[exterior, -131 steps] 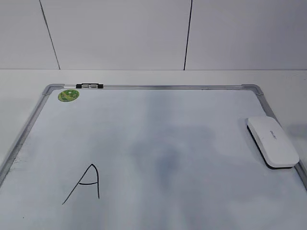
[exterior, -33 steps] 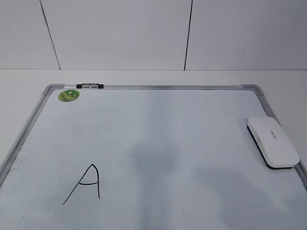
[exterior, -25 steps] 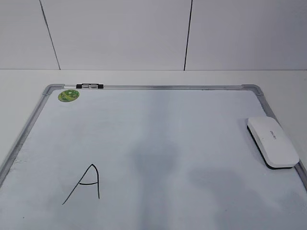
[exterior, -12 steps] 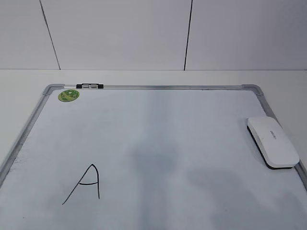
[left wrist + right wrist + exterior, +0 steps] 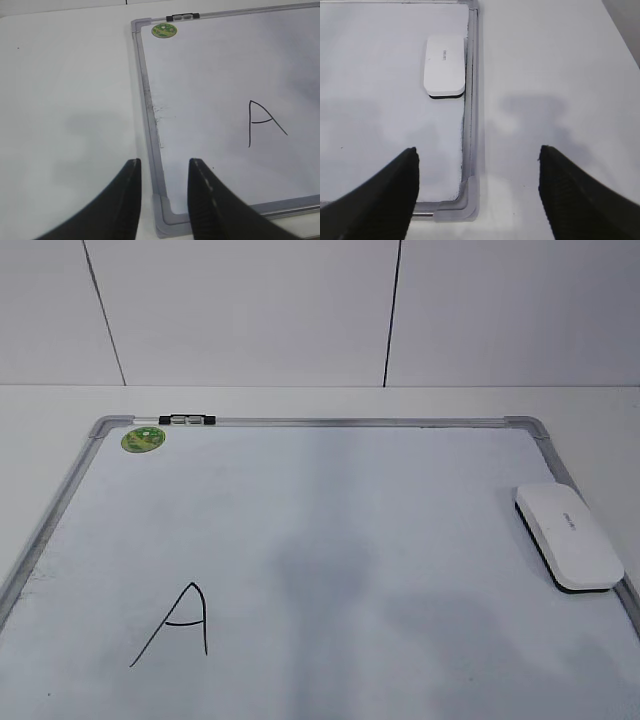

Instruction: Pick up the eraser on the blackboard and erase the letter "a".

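The eraser, a white rounded block with a dark underside, lies on the blackboard against its right frame. It also shows in the right wrist view. A large angular capital "A" is drawn at the board's lower left. It is the letter "a" to be erased. My right gripper is wide open and empty above the board's near right corner, short of the eraser. My left gripper is open and empty above the board's near left corner. Neither gripper shows in the exterior view.
A round green sticker and a small black-and-clear clip sit at the board's far left corner. White table surrounds the board. A white panelled wall stands behind it.
A faint shadow on the board's lower right has shifted slightly. The eraser, the board and the capital "A" have not moved.
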{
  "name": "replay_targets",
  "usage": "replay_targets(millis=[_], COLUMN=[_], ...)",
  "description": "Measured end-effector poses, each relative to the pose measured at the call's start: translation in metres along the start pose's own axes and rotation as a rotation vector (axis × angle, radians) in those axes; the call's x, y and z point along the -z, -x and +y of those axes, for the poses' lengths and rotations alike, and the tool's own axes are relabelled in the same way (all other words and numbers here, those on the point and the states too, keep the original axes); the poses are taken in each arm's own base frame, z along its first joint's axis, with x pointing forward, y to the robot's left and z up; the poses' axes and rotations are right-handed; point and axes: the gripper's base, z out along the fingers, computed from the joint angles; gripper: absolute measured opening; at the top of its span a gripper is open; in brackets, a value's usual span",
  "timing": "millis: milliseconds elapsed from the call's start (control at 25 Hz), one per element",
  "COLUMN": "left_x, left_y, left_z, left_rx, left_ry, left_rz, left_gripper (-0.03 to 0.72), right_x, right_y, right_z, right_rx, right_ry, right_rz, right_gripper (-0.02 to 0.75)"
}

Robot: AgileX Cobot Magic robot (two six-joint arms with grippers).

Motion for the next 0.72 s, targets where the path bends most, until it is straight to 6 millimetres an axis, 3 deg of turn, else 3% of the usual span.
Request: replay_targets(millis=[720], left_x=[0.0000], left_y=[0.0000], left_z=[0.0000], left_rx=[0.000], left_ry=[0.000], left_rz=[0.000], left_gripper=[0.237], right_x=[0.0000], right_y=[0.0000], right_z=[0.0008], right_rx=[0.005], right_ry=[0.009], right_rz=[-0.001], right_gripper=[0.593])
